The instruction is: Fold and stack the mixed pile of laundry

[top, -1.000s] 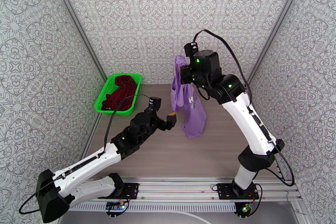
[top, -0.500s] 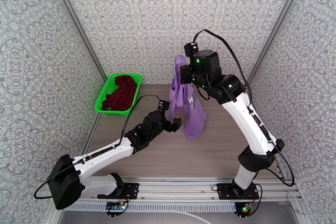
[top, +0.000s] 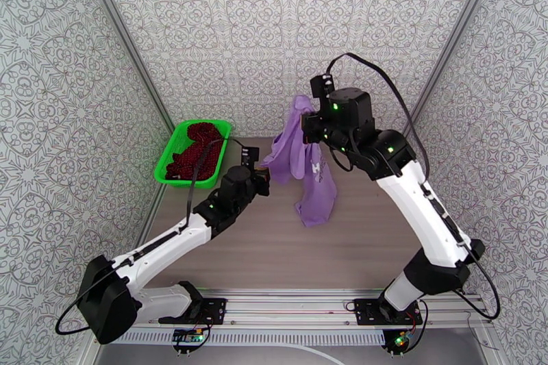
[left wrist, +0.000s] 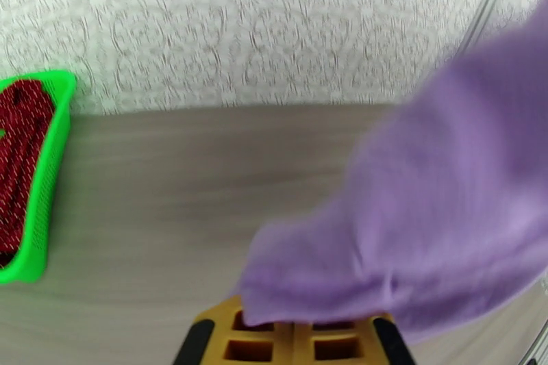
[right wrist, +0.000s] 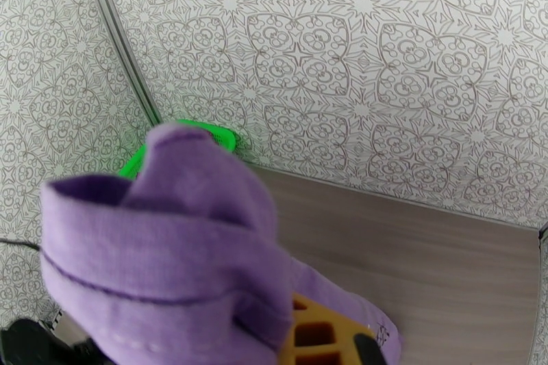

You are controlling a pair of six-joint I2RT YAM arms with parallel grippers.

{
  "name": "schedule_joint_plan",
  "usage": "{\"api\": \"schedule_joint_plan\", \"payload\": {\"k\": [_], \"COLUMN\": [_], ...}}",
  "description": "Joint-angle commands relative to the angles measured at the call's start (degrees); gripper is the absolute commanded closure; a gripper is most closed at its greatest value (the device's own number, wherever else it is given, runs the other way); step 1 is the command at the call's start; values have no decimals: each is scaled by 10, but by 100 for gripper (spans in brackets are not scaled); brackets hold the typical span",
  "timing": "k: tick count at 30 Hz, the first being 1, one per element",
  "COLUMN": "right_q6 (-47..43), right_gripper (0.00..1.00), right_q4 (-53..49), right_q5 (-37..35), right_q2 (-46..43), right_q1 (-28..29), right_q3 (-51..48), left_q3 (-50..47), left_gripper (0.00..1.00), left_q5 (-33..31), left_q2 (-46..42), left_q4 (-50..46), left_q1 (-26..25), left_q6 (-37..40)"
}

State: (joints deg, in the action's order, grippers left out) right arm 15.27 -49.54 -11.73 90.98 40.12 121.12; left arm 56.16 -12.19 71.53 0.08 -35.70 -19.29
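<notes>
Lavender T-shirt (top: 316, 181) hangs clamped in my right gripper (top: 309, 128), while my left gripper (top: 266, 178) pinches its side edge; the red patterned garment (top: 195, 150) lies in the green basket (top: 181, 183), left of those fingers.

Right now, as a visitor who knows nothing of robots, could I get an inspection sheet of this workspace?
Surface: wood-grain table, flat.
Job's things: purple T-shirt hangs lifted between the two arms; dark red garment lies bunched in the basket.
Clutter: green basket at the table's back left.
Claws: left claw shut on the shirt's side edge; right claw shut on its top, held high.
Cables: black cable loops over the right arm; another black lead runs to the left arm.
Surroundings: patterned walls on three sides; metal rail under the arm bases.
</notes>
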Motion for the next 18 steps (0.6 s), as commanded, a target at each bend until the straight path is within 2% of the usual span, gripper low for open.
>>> {"api": "schedule_joint_plan", "payload": {"k": [1, 5, 6, 8, 9, 10, 14, 18], "right_q6": [9, 7, 6, 4, 2, 1, -6, -13], "right_gripper": [100, 100, 100, 100, 100, 100, 100, 100], "right_q4": [39, 34, 33, 28, 25, 22, 7, -14], "right_q5": [-2, 2, 4, 5, 5, 5, 9, 11], "right_q2": [-33, -30, -28, -21, -17, -12, 7, 29], "right_q1": [-4, -4, -4, -4, -4, -4, -4, -4], "right_q3": [-34, -22, -18, -4, 4, 12, 46, 82], "left_q3": [51, 86, 85, 70, 56, 40, -20, -58], "left_gripper": [100, 100, 91, 53, 39, 30, 16, 12], "left_q5": [32, 126, 142, 172, 180, 182, 181, 167], "left_q2": [-36, -30, -28, -29, -33, -36, -52, -66], "left_q4": [-27, -65, -71, -75, -74, -73, -73, -75], "left_q1": [28, 42, 42, 40, 36, 33, 12, -16], "left_q6": [24, 44, 47, 53, 58, 63, 90, 123]}}
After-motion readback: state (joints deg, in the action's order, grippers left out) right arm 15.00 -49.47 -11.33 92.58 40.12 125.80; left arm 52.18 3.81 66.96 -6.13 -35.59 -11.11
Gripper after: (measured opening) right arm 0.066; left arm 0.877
